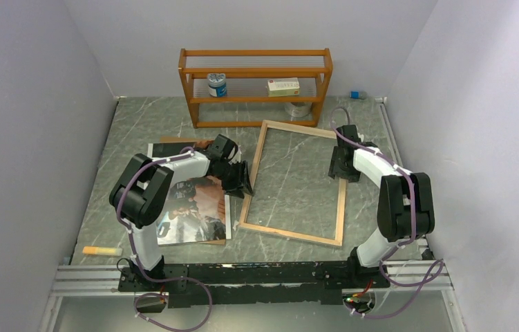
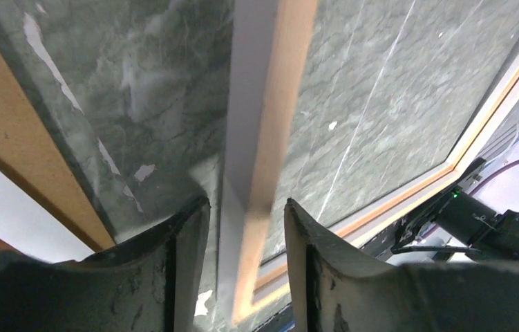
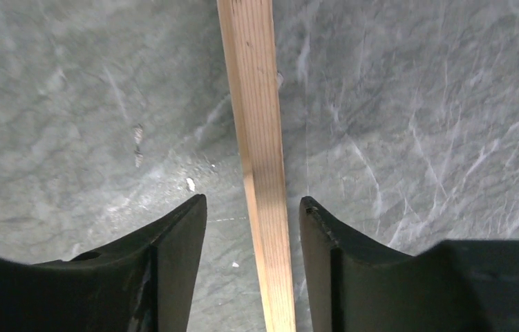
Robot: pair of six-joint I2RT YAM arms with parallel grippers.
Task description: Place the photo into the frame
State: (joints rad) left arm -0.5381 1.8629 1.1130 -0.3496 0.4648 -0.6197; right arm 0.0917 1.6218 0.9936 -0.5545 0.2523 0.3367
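The frame (image 1: 291, 234) lies flat on the marble table with its light wood back rim up. My left gripper (image 1: 244, 178) is at its left rim. In the left wrist view that rim (image 2: 270, 104) runs between the open jaws (image 2: 246, 207) with a gap on each side. My right gripper (image 1: 339, 169) is at the frame's right rim. The wood rim (image 3: 256, 104) passes between its open jaws (image 3: 253, 204) without touching either finger. The photo (image 1: 197, 207) lies left of the frame, partly under my left arm, on a brown backing board (image 1: 173, 140).
An orange wooden shelf rack (image 1: 255, 86) stands behind the frame, holding a jar (image 1: 217, 84) and a small box (image 1: 283, 86), with a metal roll (image 1: 298, 108) under it. A yellow-orange stick (image 1: 102, 250) lies near the front left. Walls close in on both sides.
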